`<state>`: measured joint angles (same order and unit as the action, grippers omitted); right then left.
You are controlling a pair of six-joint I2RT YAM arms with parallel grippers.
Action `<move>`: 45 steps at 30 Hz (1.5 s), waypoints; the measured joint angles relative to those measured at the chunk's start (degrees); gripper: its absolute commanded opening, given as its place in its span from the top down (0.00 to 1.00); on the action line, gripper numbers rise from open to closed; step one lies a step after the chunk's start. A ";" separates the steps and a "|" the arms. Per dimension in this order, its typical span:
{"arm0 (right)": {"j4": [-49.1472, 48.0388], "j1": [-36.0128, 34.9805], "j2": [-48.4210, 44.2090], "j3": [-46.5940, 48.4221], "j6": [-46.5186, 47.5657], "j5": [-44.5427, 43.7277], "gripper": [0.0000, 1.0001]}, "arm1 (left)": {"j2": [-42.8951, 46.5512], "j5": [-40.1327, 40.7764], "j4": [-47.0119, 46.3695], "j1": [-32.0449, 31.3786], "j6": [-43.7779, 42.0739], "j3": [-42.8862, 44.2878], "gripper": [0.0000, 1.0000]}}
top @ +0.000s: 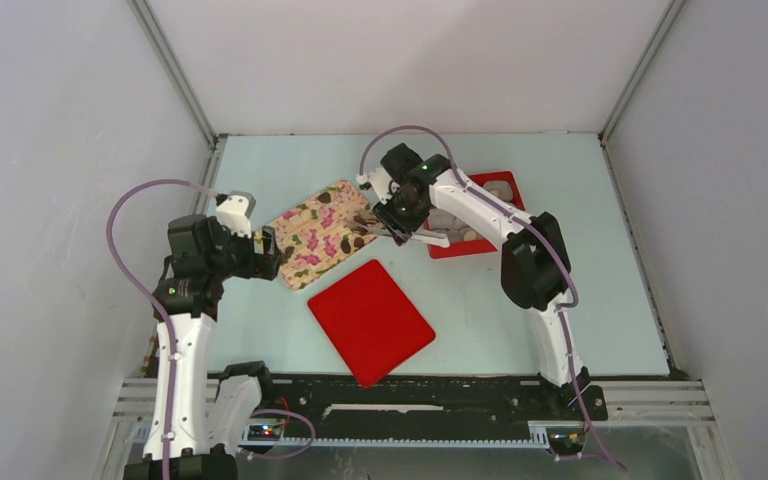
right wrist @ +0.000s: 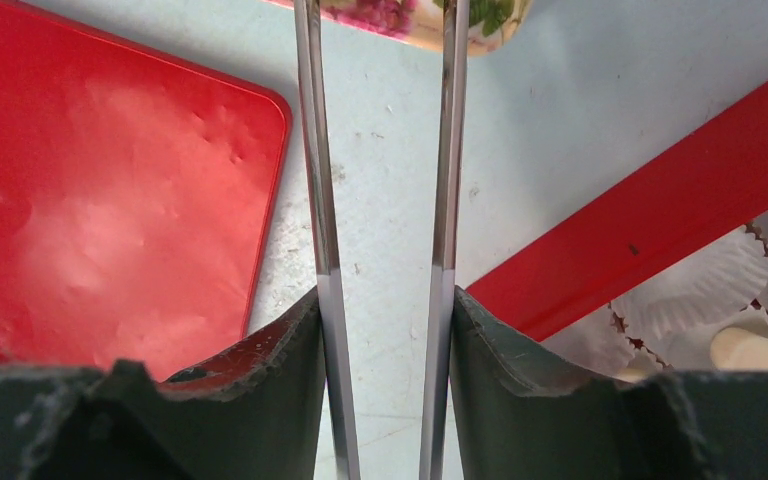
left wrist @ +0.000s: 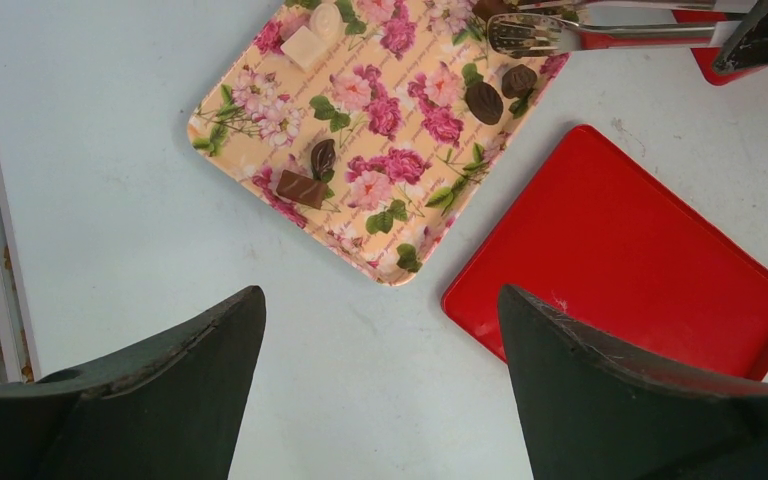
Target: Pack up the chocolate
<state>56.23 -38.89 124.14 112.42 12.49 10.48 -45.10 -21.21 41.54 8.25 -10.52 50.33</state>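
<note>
Several pieces of chocolate lie on the flower-print tray [left wrist: 260,150]: dark ones [left wrist: 483,102], a brown bar [left wrist: 301,188] and pale ones [left wrist: 307,45]. My right gripper [right wrist: 385,300] is shut on a pair of metal tongs [right wrist: 318,200], whose two arms stand apart between its fingers. The tongs' slotted tips [left wrist: 520,35] hang over the tray's far end, close to the dark pieces. More pale chocolate [right wrist: 745,350] sits in white paper cups [right wrist: 700,285] in the red box [right wrist: 640,240]. My left gripper [left wrist: 380,295] is open over bare table, just short of the tray's near corner.
A flat red lid [top: 370,320] lies on the table between the tray [top: 320,232] and the arm bases. The red box [top: 460,250] stands right of the tray, under my right arm [top: 400,215]. White walls enclose the table.
</note>
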 measured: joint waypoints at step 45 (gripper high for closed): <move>-2.69 -1.36 -8.04 -7.58 4.07 -6.19 0.57 | -0.02 -0.07 -0.28 0.09 -0.02 -0.87 0.10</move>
<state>53.54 -40.25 116.09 104.84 16.56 4.29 -45.12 -21.28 41.25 8.34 -10.55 49.45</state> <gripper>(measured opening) 0.440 0.898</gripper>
